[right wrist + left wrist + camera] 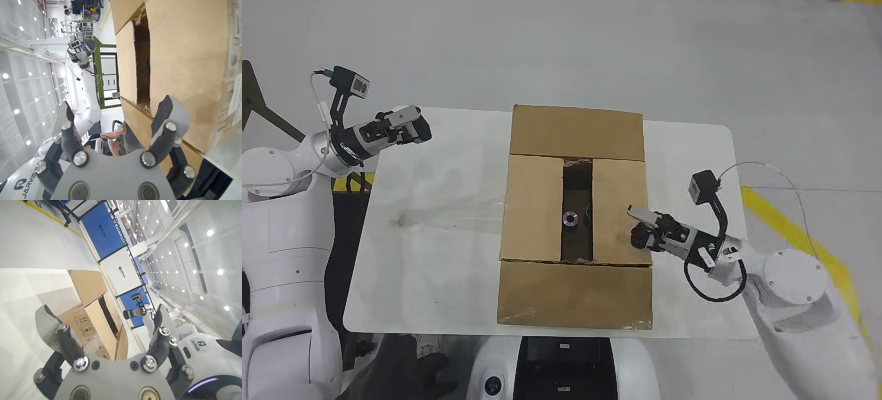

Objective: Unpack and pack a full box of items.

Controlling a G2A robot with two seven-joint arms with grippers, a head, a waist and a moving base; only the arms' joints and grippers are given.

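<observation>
On the white table (432, 260) in the top view, the box (542, 200) stands central, the right gripper (640, 228) at its right edge, the left gripper (420, 128) well apart; left wrist view: jaws wide, empty, box beyond; right wrist view: jaws wide, empty, over the box top.

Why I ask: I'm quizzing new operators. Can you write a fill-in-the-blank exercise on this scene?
1. The cardboard box stands on a white ____.
2. The left end effector and the right end effector hold nothing; both are ____, not shut.
3. The end effector beside the box's inner flap belongs to the ____ arm.
Missing words: table; open; right.
</observation>
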